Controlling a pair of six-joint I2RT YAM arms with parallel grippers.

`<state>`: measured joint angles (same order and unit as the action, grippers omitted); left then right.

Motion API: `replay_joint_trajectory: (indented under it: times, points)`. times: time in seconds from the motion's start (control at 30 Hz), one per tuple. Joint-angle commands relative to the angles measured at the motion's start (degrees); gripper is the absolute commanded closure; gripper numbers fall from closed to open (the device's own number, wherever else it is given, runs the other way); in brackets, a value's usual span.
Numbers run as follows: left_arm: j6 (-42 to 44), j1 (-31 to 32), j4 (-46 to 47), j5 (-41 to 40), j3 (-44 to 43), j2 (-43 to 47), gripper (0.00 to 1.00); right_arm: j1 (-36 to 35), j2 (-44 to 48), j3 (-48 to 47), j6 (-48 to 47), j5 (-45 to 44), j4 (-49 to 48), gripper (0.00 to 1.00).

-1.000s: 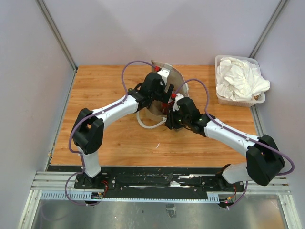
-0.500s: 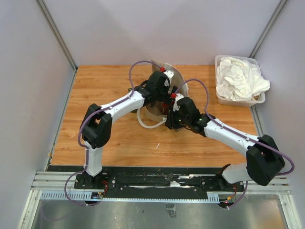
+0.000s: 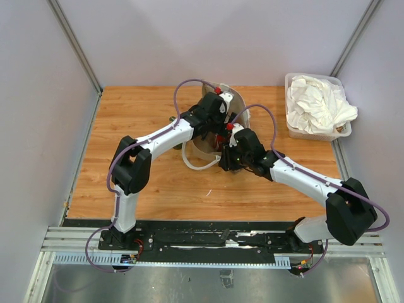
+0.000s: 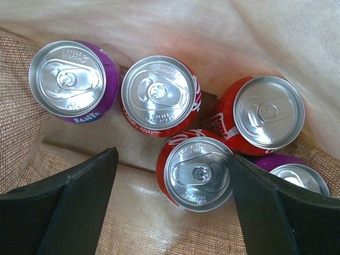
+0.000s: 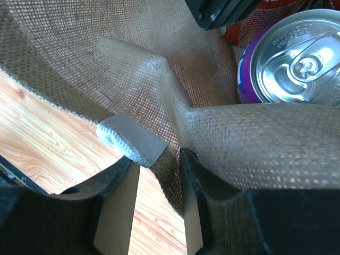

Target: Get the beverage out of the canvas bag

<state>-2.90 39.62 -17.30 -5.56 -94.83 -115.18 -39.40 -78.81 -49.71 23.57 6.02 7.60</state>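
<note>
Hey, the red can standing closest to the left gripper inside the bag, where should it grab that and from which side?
Take the red can by its side wall just below the rim, coming down at a slant from above. It stands upright, lid up, the open left gripper straddles it, and the canvas bag walls off the sides.

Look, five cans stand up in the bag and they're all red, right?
Not all red. The left wrist view shows three red cans and two purple cans; all five stand upright in the canvas bag.
</note>
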Motion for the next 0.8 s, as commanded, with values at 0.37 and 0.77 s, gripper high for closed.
replay_joint_trajectory:
  times: [0.37,0.77]
  points:
    - [2.72,0.64,-20.30,-1.68,-15.77,-3.04,0.13,-0.77,-1.84,1.97,-0.34,-0.67,10.41,0.63]
    - [6.09,0.64,-30.19,-0.61,-20.31,-5.79,0.15,-0.77,-1.88,1.99,-0.19,-0.42,10.67,0.63]
